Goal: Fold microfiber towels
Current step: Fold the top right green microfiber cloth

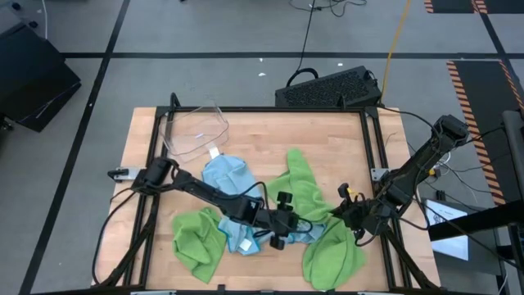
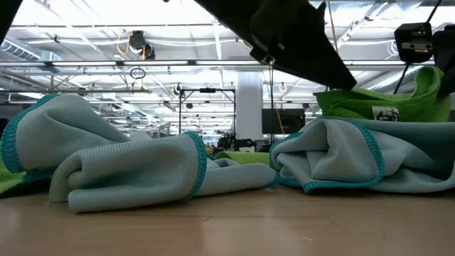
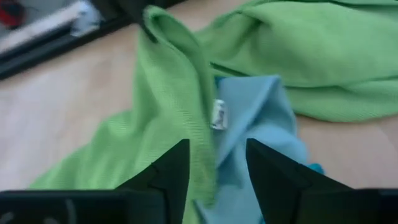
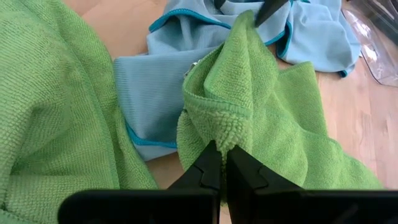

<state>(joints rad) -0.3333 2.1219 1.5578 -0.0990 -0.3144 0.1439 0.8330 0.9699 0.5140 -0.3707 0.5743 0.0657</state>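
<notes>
Left gripper (image 3: 216, 171) fingers apart over green towel (image 3: 180, 106), blue towel (image 3: 255, 118) beside

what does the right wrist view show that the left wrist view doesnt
Only the right wrist view shows the clear plastic bin. The left wrist view shows the left gripper open over a green towel edge, beside a white tag. Both show a light blue towel on the wooden table.

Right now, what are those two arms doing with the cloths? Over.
Right gripper shut on green towel, lifting one corner. Left gripper open over it beside a blue towel. Other towels heaped around, unfolded.
</notes>
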